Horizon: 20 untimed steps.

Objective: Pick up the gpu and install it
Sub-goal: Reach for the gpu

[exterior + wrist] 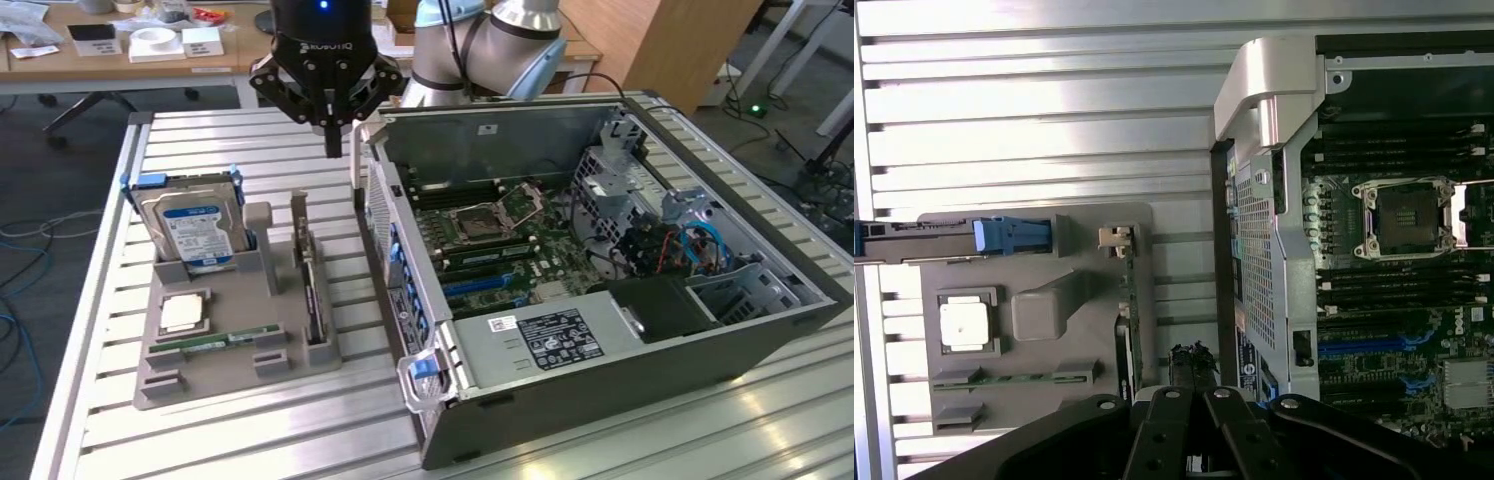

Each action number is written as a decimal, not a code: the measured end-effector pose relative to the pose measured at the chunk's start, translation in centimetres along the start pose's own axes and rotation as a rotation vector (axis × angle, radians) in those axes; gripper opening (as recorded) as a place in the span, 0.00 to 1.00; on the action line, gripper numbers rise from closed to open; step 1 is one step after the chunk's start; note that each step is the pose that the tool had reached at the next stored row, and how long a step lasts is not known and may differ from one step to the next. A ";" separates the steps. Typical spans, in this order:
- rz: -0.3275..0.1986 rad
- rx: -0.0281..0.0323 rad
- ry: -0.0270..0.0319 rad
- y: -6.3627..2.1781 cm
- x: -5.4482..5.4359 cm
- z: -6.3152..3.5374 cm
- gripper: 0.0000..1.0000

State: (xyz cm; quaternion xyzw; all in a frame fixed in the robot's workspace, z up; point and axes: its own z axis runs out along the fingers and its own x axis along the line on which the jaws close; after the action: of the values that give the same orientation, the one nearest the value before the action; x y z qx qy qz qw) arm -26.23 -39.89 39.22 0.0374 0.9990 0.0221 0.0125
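Note:
The gpu (311, 290) is a thin dark card standing on edge in the grey holder (214, 378), with its silvery bracket at the far end. In the wrist view the gpu (1132, 310) appears edge-on. My gripper (332, 150) hangs shut above the table, behind the far end of the gpu and close to the open computer case (534, 365). Nothing is between its fingers. In the wrist view the gripper (1194, 365) points down at the gap between the holder and the case.
The holder also carries a blue-labelled hard drive (198, 228), a processor (183, 312) and a green memory stick (220, 340). The case's motherboard (487, 235) lies exposed. A slatted metal table (267, 440) bears everything. A desk with clutter stands behind.

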 end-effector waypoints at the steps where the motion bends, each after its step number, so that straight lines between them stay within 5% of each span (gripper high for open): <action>1: 0.000 0.0000 0.0000 0.00 0.0 0.00 0.11; 8: 0.000 0.0000 0.0000 -0.06 0.8 -0.02 0.11; 20: 0.000 0.0000 0.0001 -0.28 3.7 -0.02 0.11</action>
State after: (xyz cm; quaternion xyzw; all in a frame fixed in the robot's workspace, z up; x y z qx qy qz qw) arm -29.93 -39.88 39.13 0.0374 0.9990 0.0221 0.0125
